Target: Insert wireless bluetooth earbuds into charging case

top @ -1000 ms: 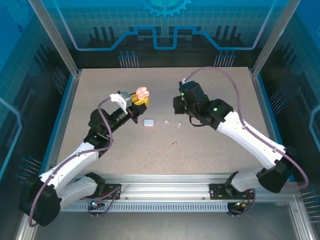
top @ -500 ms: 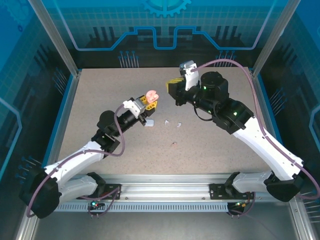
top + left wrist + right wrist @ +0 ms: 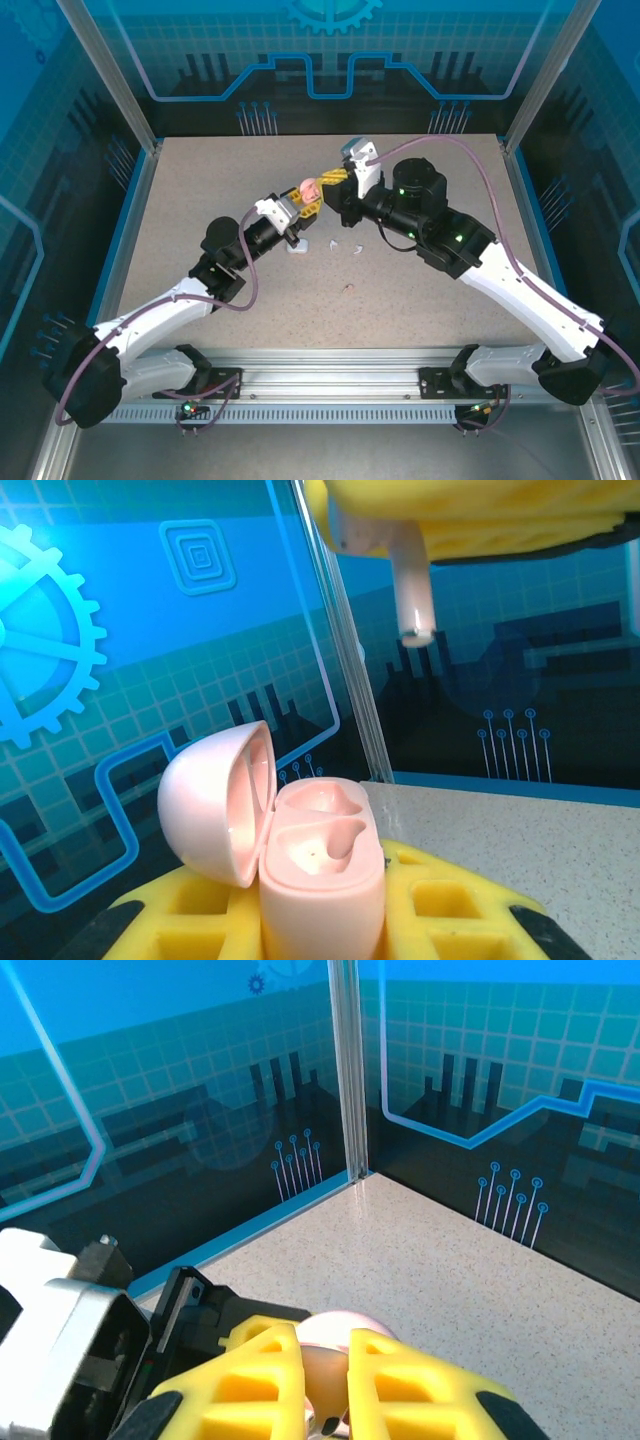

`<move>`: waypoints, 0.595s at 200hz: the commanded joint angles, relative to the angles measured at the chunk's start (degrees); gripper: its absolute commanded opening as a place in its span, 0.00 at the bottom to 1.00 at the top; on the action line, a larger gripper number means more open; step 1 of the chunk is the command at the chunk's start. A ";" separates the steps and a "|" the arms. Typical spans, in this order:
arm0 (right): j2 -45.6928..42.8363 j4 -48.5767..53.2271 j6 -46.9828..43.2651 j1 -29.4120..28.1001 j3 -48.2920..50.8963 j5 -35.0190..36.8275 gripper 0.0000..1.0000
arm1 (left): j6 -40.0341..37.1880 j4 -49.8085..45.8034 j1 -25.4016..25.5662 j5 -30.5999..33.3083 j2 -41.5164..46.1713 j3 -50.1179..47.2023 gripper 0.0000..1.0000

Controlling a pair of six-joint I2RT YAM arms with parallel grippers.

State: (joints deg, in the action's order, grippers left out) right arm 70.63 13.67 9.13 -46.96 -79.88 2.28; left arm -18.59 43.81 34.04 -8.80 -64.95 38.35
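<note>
My left gripper (image 3: 303,200) is shut on the pink charging case (image 3: 309,188), held upright above the table with its lid swung open. In the left wrist view the case (image 3: 322,865) stands between my yellow fingers (image 3: 450,910), both sockets empty. My right gripper (image 3: 334,179) hovers just beside and above it, shut on a white earbud (image 3: 412,585) whose stem points down over the case. In the right wrist view the earbud (image 3: 325,1380) sits between the yellow fingers (image 3: 400,1390), with the case lid (image 3: 345,1324) right behind. Two tiny white pieces (image 3: 333,243) (image 3: 352,249) lie on the table.
A small white rounded box (image 3: 298,249) lies under the left gripper. A thin pinkish-red piece (image 3: 346,288) lies nearer the front. The speckled table (image 3: 430,300) is walled by blue transparent panels (image 3: 330,60) with an aluminium corner post (image 3: 345,1070).
My right gripper has risen higher and swung left to the case. My left arm has carried the open case rightwards to meet it.
</note>
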 commanded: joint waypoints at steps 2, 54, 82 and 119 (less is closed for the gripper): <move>0.36 -3.30 -0.55 -0.85 0.90 -0.74 0.12 | -1.16 0.42 0.52 0.52 -0.15 2.23 0.00; 2.07 -3.73 -0.14 -1.11 1.51 -0.43 0.12 | -0.84 -0.27 0.74 0.45 -0.15 2.54 0.00; 2.93 -3.66 -0.11 -1.11 1.30 0.06 0.11 | -0.85 -0.55 0.76 0.54 0.08 2.53 0.00; 3.50 -3.65 -0.29 -0.95 1.81 1.17 0.11 | -0.76 -0.69 0.81 0.71 0.18 2.49 0.00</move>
State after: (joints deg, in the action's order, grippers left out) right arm 73.87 11.90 9.15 -47.37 -78.61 2.52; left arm -18.59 42.37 34.35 -8.78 -64.95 39.11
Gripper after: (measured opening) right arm 0.111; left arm 0.227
